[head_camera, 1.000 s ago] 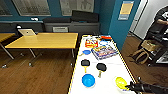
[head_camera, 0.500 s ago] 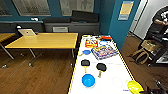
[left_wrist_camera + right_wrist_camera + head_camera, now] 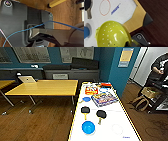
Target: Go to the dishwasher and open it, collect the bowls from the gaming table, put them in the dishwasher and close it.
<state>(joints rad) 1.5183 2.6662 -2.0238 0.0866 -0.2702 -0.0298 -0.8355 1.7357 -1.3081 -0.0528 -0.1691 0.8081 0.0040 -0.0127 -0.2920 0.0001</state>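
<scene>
A room with dark teal walls [image 3: 107, 69] and a brown wood-plank floor [image 3: 47, 122]. A yellow wood-topped table [image 3: 47, 87] stands at centre left, an open laptop [image 3: 27, 79] on top at its far left. Beyond the table, a dark low cabinet [image 3: 72, 72] lines the wall beneath framed pictures [image 3: 31, 54]. Far right of the table, a person [image 3: 160, 68] stands near a doorway.

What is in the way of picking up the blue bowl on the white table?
Nothing sits on top of the blue bowl. It stands in the open near the close end of the white table. Two black paddles lie just beyond it, apart from it.
</scene>
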